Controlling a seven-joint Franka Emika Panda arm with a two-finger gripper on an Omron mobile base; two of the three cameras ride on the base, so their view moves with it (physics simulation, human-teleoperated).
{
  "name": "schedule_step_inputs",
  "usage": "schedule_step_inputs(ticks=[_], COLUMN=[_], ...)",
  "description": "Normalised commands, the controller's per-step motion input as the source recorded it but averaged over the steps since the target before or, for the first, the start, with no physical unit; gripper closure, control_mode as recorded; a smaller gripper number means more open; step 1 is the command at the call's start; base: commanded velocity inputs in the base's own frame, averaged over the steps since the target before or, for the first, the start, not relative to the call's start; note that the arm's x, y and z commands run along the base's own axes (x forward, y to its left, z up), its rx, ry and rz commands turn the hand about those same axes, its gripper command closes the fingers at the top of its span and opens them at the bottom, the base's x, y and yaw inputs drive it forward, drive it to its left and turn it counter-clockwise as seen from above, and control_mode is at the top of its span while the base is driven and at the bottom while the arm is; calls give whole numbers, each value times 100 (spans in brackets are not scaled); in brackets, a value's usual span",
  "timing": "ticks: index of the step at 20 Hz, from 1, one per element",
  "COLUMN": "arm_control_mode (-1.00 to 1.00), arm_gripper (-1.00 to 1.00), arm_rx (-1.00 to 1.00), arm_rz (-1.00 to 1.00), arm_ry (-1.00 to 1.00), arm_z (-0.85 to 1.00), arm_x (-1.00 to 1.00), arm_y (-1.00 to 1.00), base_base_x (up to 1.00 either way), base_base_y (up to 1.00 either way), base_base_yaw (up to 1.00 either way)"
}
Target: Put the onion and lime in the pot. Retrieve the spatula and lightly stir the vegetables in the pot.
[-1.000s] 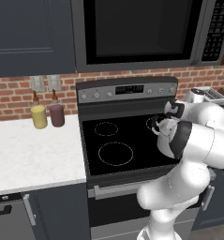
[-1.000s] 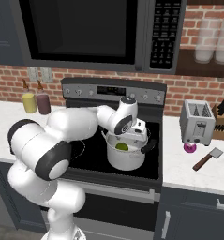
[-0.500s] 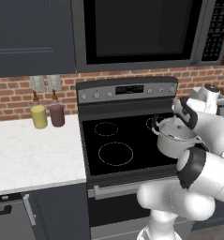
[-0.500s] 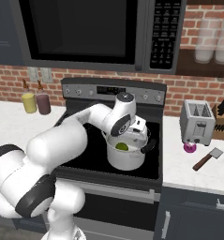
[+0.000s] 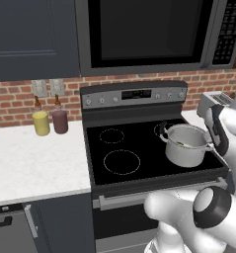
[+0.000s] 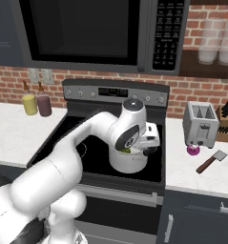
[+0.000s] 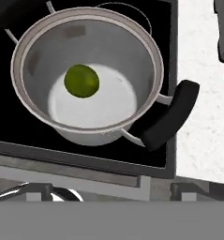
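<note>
One lime (image 7: 81, 80) lies on the floor of the one pot (image 7: 87, 75), which stands on the stove. One onion (image 6: 193, 150) sits on the table beside the toaster (image 6: 201, 124); one spatula (image 6: 211, 161) lies near it. The gripper (image 6: 151, 143), fingers apparently spread wide and holding nothing, hovers over the pot. Next step, judged: reach right and grasp the onion.
</note>
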Motion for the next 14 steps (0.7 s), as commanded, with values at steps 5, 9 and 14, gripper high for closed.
schedule_step_inputs(ticks=[5, 9, 14], arm_control_mode=[-100, -100, -100], arm_gripper=[-100, -100, -100], arm_rx=[-35, -27, -3], arm_rz=[49, 46, 31], arm_ry=[0, 0, -1], arm_z=[12, 5, 0], arm_x=[-56, -22, 14], arm_y=[-37, -53, -56], base_base_x=[0, 0, 0], base_base_y=[0, 0, 0], base_base_yaw=[0, 0, 0])
